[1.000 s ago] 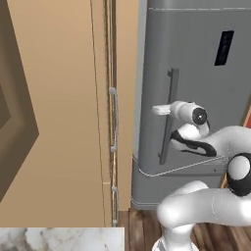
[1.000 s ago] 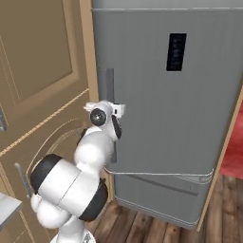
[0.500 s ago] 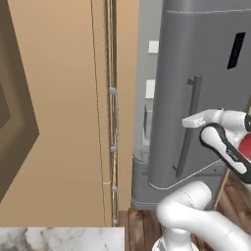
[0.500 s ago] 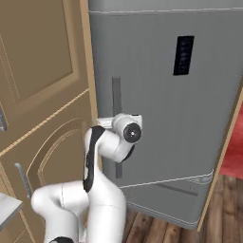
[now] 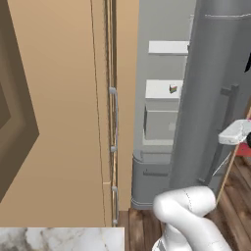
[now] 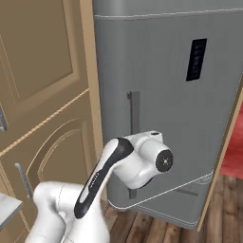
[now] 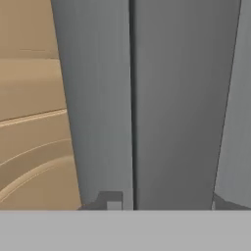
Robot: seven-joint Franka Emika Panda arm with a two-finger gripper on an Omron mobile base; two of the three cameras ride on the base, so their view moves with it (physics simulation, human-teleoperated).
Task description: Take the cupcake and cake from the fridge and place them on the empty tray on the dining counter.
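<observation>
The tall grey fridge stands with its door swung partly open; in the left base view the door's edge faces the camera and a gap shows between it and the tan wooden cabinet wall on the left. Through that gap the white inner shelves show, one above another, with a grey drawer beneath them. On the middle shelf, near its right end and close to the door's edge, sits a tiny triangular cake slice, white on top with coloured layers on its side. The opening is narrow, hemmed by the cabinet edge on one side and the door on the other.

In the right base view the door's outer face carries a long vertical bar handle and a dark display panel. The white arm's wrist is pressed up in front of the lower handle, covering the gripper. In the hand view the dark finger tips sit right against the grey door, either side of the handle's vertical bar; the gripper is closed on that handle. Wooden floor lies open to the right of the door.
</observation>
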